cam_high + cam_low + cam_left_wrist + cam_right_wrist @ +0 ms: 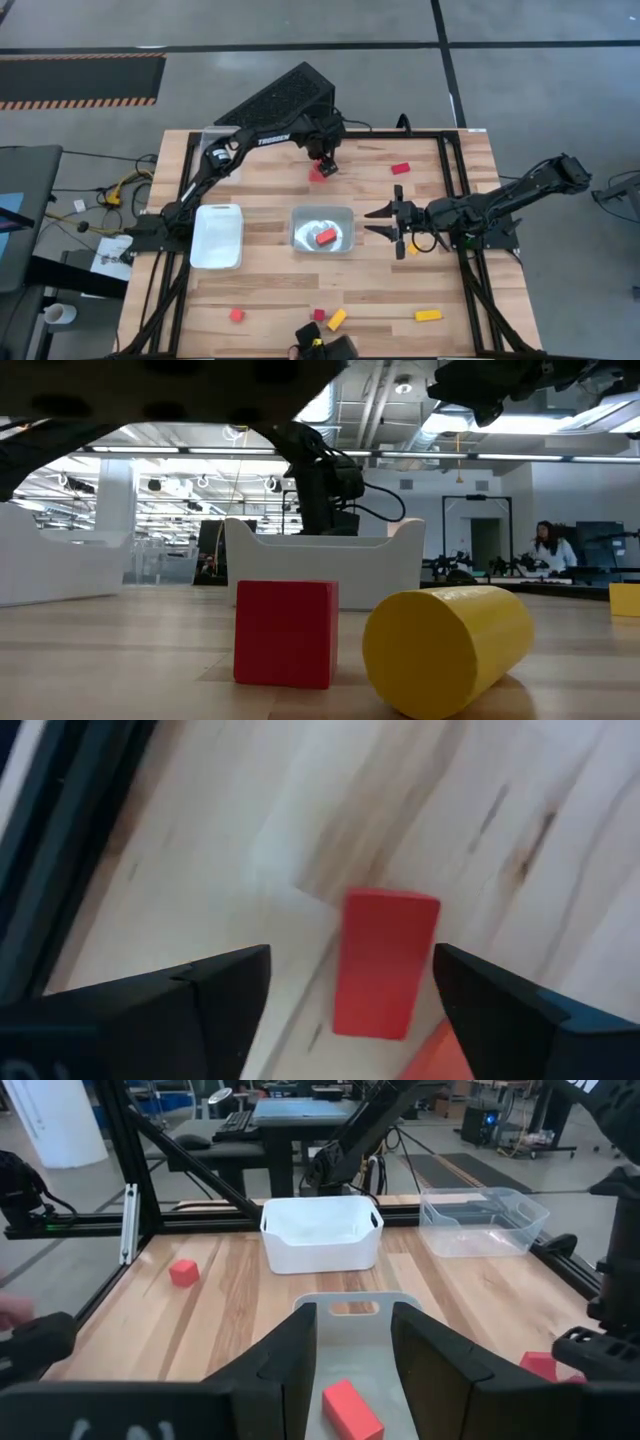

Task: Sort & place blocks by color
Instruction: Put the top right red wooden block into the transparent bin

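Two spread fingers of left tool (pixel 350 995) seemingly straddling red block (pixel 385 963).

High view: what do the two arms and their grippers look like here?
Both are dark, nearly black, jointed arms. The left arm carries a white printed word along one link and a round pale disc at a joint; the right arm shows no marking. The right gripper has two slim dark fingers. The left gripper's fingers are black, wedge-shaped and matte.

left end effector (pixel 325 163) over red block (pixel 318 173), right end effector (pixel 389 224) beside tray (pixel 343 216)
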`<state>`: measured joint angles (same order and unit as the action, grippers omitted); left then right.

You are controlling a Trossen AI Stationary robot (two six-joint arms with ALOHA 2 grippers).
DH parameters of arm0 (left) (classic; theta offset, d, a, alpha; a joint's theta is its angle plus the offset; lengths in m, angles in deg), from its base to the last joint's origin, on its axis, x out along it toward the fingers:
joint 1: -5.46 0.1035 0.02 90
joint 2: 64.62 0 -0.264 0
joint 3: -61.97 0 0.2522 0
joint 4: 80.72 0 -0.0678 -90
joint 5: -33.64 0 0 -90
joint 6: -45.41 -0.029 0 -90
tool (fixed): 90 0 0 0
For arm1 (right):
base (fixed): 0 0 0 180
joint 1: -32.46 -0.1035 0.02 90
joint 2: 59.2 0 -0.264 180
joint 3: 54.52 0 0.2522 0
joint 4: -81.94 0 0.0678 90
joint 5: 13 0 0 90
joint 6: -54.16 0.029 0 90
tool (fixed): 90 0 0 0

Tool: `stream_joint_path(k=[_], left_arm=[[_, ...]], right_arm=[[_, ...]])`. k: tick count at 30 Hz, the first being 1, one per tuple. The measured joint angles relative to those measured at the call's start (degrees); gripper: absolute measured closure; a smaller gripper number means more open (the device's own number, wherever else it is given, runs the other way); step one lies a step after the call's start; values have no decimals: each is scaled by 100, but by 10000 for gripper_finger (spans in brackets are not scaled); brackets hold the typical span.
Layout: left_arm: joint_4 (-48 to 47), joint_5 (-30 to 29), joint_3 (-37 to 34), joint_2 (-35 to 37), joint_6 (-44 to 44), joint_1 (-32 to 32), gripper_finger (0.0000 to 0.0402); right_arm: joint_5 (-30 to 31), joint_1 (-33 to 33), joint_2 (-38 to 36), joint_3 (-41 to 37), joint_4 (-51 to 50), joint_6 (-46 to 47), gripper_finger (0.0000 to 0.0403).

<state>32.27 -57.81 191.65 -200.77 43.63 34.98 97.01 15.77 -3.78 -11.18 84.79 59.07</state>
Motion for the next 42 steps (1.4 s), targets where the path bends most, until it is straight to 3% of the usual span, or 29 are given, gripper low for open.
stream_joint_path(k=[8, 11, 19, 24, 34, 42], left_arm=[[80, 139, 1, -86, -46, 22, 223], [49, 406, -8, -98, -66, 9, 236], [-114, 415, -2, -88, -144, 13, 266], [-145, 282, 0, -74, -403, 10, 321], [-917, 182, 390, -3, -597, 84, 324], [-1325, 69, 330, 997, -587, -11, 324]], right_arm=[[0, 0, 0, 0, -3, 2, 249], [0, 0, 0, 0, -5, 2, 249], [0, 0, 1, 0, -10, 20, 249], [0, 0, 1, 0, -10, 20, 249], [0, 0, 2, 0, -23, 17, 249], [0, -20, 2, 2, -45, 66, 249]])
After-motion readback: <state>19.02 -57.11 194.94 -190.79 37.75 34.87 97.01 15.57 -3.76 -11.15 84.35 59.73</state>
